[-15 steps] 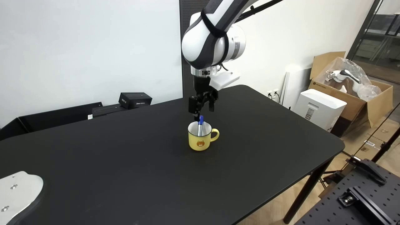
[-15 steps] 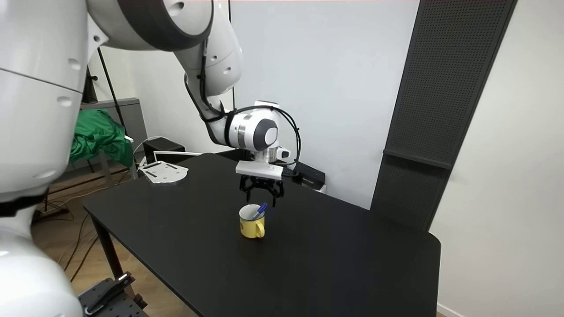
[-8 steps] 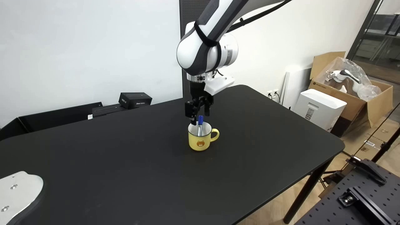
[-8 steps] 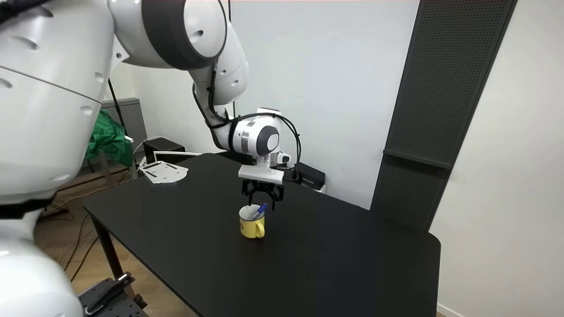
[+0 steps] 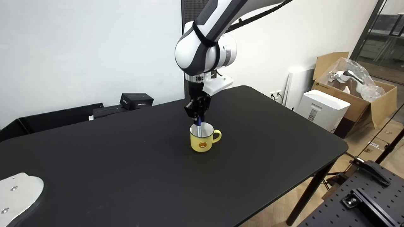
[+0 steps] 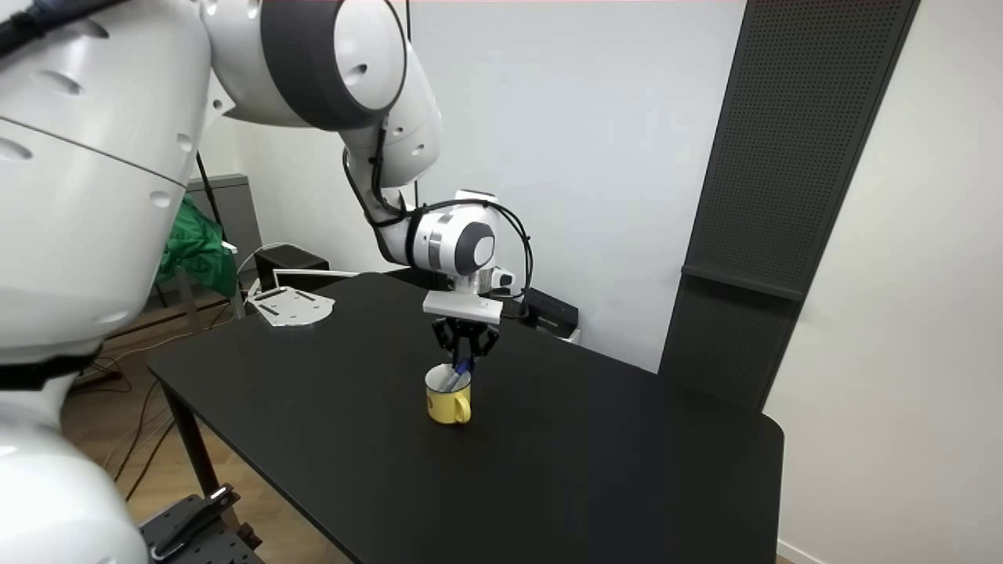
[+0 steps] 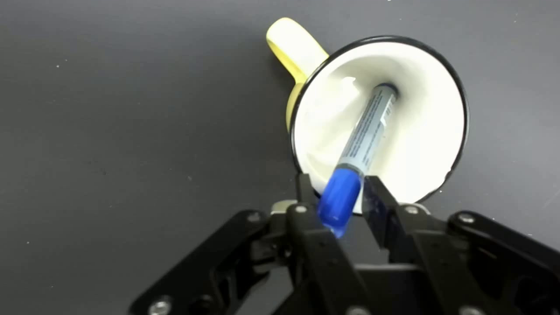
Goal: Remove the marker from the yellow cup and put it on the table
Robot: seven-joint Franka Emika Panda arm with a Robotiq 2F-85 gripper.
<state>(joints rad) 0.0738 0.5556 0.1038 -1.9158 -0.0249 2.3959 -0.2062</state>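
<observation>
The yellow cup (image 5: 195, 143) stands upright on the black table (image 5: 132, 176); in an exterior view its handle (image 5: 217, 135) points right and a bear's face marks its side. Inside leans the marker (image 7: 367, 127), grey-white with a blue cap (image 7: 340, 194) sticking up past the rim. My gripper (image 7: 337, 181) is over the cup, its jaws narrowed around the cap. In the wrist view the cap lies against the left finger, while a thin strip of cup and table shows between it and the right finger (image 7: 377, 205). No firm grip shows. The marker's lower end rests in the cup.
Black boxes (image 5: 136, 101) line the table's back edge by the wall in an exterior view. A white plate (image 6: 294, 307) lies at the table's far left corner in an exterior view. The cup's dark rim (image 7: 466, 113) is close under my fingers.
My gripper has come down toward the cup, and its jaws have narrowed from wide apart to around the cap. The marker's top has shifted; the cup has stayed in place.
</observation>
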